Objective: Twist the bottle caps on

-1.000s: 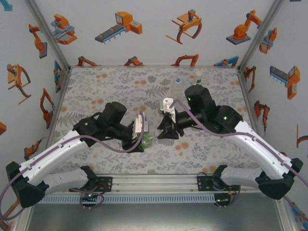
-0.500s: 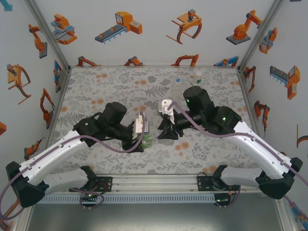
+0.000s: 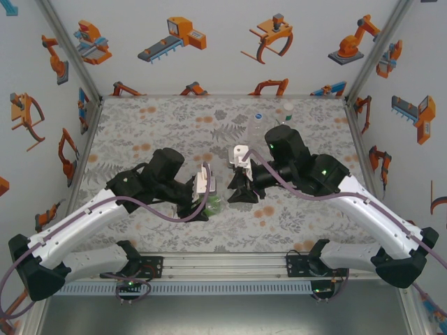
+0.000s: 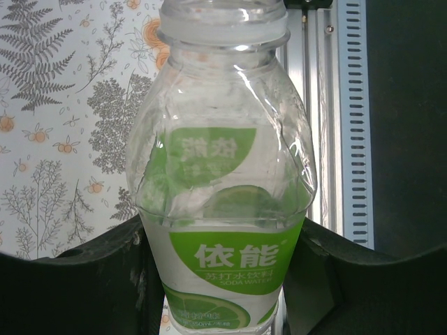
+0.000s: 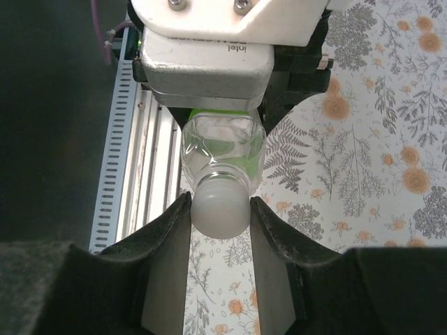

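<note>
A squat clear bottle (image 4: 223,174) with a green label is tilted neck up above the table, and my left gripper (image 4: 222,276) is shut on its labelled body. From above, the bottle (image 3: 214,204) shows as a green patch at the left gripper (image 3: 207,202). A white bottle cap (image 5: 220,207) sits on the bottle's neck. My right gripper (image 5: 220,209) is shut on that cap, one finger on each side. The bottle's shoulder (image 5: 223,148) runs back to the left wrist's white camera mount. From above, the right gripper (image 3: 236,190) meets the bottle's mouth from the right.
A tall clear bottle (image 3: 255,128) stands at the back of the floral table, and a white-topped one (image 3: 287,108) stands near the back right corner. The aluminium rail (image 3: 223,265) runs along the near edge. Printed walls close three sides.
The right wrist has shifted slightly left and turned a little with the cap in its jaws. The left arm and the bottle have stayed almost still.
</note>
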You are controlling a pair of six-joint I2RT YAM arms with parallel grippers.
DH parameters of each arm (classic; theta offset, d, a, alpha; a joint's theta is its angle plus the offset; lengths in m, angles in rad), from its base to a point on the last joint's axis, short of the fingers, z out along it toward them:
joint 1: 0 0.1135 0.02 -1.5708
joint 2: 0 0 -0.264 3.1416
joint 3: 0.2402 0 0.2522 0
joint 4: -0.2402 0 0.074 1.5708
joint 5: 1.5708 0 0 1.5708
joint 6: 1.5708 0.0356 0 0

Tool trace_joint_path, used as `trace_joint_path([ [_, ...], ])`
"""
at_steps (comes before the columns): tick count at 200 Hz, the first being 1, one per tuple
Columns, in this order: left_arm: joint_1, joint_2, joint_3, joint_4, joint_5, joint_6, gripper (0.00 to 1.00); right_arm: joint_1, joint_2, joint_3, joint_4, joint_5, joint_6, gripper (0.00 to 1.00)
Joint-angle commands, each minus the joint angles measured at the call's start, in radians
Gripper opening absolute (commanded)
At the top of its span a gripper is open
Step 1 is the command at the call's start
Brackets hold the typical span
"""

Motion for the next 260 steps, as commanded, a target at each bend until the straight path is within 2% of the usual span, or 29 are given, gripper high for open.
trace_joint_path([
  [1, -0.010, -0.006, 0.036, 0.036, 0.075, 0.032, 0.00, 0.012, 0.007, -0.004, 0.018, -0.060, -0.030, 0.00],
  [57, -0.010, -0.008, 0.044, 0.049, 0.116, 0.034, 0.00, 0.019, 0.021, -0.003, -0.019, -0.060, -0.068, 0.00],
  [106, -0.010, -0.006, 0.042, 0.050, 0.106, 0.021, 0.00, 0.037, 0.027, -0.002, -0.030, -0.058, -0.072, 0.00],
  [129, -0.011, -0.006, 0.039, 0.046, 0.092, 0.019, 0.00, 0.044, 0.029, 0.004, -0.037, -0.034, -0.013, 0.00],
  [160, -0.012, -0.010, 0.034, 0.049, 0.083, 0.018, 0.00, 0.044, 0.034, -0.005, 0.008, 0.007, 0.233, 0.00],
  [211, -0.012, -0.030, 0.024, 0.050, 0.075, 0.023, 0.00, 0.047, 0.025, -0.028, 0.041, 0.087, 0.766, 0.00],
  [260, -0.012, -0.025, 0.020, 0.070, 0.070, 0.025, 0.00, 0.046, 0.001, -0.076, 0.016, 0.279, 1.354, 0.00],
])
